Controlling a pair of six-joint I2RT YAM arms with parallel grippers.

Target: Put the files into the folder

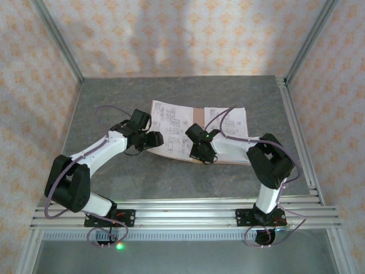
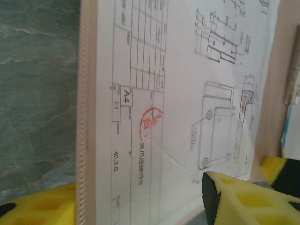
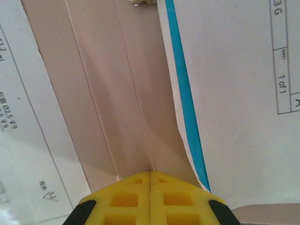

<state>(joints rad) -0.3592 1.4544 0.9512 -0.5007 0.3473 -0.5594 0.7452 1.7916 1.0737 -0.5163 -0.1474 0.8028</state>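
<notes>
The pinkish-brown folder [image 1: 197,115] lies open at mid-table with printed white files [image 1: 169,123] on its left half and more [image 1: 232,121] on its right half. My left gripper [image 1: 151,140] is at the folder's left edge. In the left wrist view its jaws [image 2: 136,187] stand wide apart, with the folder's edge [image 2: 86,93] and a diagram sheet [image 2: 187,93] between the yellow fingers. My right gripper [image 1: 202,154] is shut, tips [image 3: 150,172] down on the folder's bare fold [image 3: 108,93]. A teal-blue sheet's edge [image 3: 187,108] shows under the right white sheet [image 3: 243,70].
Grey table [image 1: 114,108] surrounds the folder, bounded by aluminium frame rails [image 1: 291,114] and patterned walls. A metal fastener [image 2: 293,79] sits along the fold. Both arms reach inward from the near rail [image 1: 182,208].
</notes>
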